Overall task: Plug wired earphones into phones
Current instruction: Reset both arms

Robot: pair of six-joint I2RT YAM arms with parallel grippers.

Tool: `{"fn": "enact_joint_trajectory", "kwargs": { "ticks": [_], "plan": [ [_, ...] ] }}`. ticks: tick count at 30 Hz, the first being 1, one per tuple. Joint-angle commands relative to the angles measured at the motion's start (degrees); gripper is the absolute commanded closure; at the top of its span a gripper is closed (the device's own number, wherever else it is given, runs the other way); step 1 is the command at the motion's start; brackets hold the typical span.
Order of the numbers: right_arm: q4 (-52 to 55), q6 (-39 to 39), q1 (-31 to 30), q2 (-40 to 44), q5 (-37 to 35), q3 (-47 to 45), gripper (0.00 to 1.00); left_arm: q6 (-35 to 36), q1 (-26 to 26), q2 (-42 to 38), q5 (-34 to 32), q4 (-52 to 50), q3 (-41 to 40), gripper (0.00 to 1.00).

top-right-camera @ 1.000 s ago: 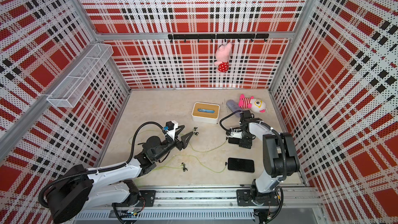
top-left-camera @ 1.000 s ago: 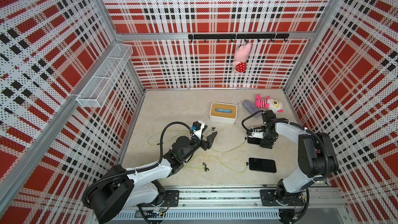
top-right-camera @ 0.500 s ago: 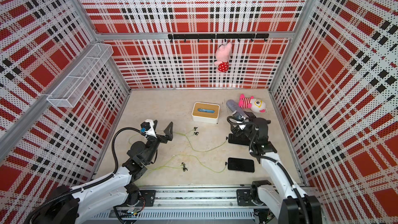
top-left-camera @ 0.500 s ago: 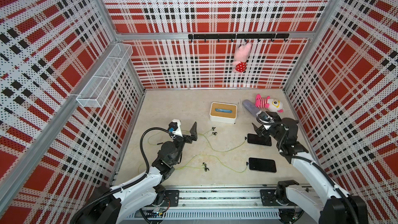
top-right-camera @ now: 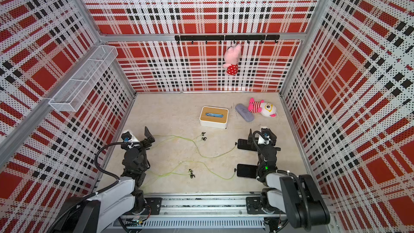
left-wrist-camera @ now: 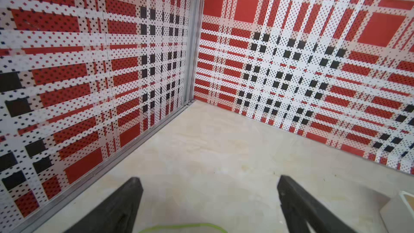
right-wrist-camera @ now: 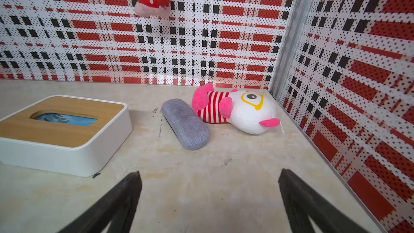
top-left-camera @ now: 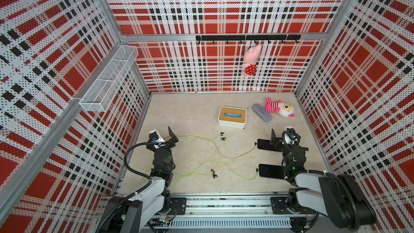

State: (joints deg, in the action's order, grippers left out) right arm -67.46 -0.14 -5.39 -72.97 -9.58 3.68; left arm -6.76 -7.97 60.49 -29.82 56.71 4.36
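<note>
Farther back than phones (top-left-camera: 264, 145) lie box (top-left-camera: 232, 123), grey case (top-left-camera: 261, 112), plush toy (top-left-camera: 280, 108)

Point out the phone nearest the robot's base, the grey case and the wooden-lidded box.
phone nearest the base (top-left-camera: 270, 171), in a top view, middle of its dark screen.
grey case (right-wrist-camera: 185, 123), right wrist view, middle of its fabric top.
wooden-lidded box (right-wrist-camera: 56, 160), right wrist view, its white front wall.

I count two phones (top-left-camera: 265, 145) (top-left-camera: 270, 171) and two earphone sets (top-left-camera: 223, 139) (top-left-camera: 214, 175) on the bench. Two plush toys: one hanging (top-left-camera: 251, 60), one lying (top-left-camera: 280, 108). One white box (top-left-camera: 237, 119), one grey case (top-left-camera: 261, 112), one wire basket (top-left-camera: 109, 79), one hook rail (top-left-camera: 246, 38).
</note>
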Motion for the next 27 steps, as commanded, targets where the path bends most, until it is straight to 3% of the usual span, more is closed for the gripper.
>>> {"fn": "enact_joint_trajectory", "kwargs": {
  "ticks": [1, 3, 5, 8, 9, 14, 16, 22, 27],
  "plan": [
    [-11.83, 1.09, 0.47, -3.84, -4.4, -0.66, 0.0, 1.15, 2.74, 7.14, 5.99, 6.41, 2.1, 0.02],
    [-11.47, 1.32, 0.47, -6.2, -2.97, 0.79, 0.0, 0.3, 4.19, 13.06, 8.66, 12.98, 2.85, 0.02],
    [-15.84, 0.38, 0.47, -10.36, 0.81, 0.9, 0.0, 1.58, 5.3, 16.01, 12.4, 12.29, 5.38, 0.02],
    [-26.48, 0.4, 0.54, -19.36, 0.96, 0.09, 0.0, 4.06, 6.26, 18.88, 15.1, 12.55, 7.48, 0.02],
    [-25.24, 0.07, 0.47, -20.11, 1.54, 1.44, 0.0, 4.81, 6.8, 19.67, 16.55, 13.61, 6.87, 0.02],
    [-18.63, 0.28, 0.51, -18.51, 0.81, 3.75, 0.0, 4.65, 8.58, 31.6, 21.75, 36.56, 2.56, 0.02],
    [-16.19, 0.86, 0.55, -18.34, -1.0, 5.13, 0.0, 4.48, 8.65, 27.88, 20.22, 27.25, 3.7, 0.02],
    [0.31, 4.54, 0.87, -16.89, -8.46, 12.36, 0.0, 3.24, 8.53, 29.97, 17.73, 28.64, 5.25, 0.02],
    [-0.9, 4.65, 0.89, -17.12, -8.93, 11.98, 0.0, 2.37, 8.36, 29.83, 14.86, 27.01, 5.92, 0.02]
  ]
}}
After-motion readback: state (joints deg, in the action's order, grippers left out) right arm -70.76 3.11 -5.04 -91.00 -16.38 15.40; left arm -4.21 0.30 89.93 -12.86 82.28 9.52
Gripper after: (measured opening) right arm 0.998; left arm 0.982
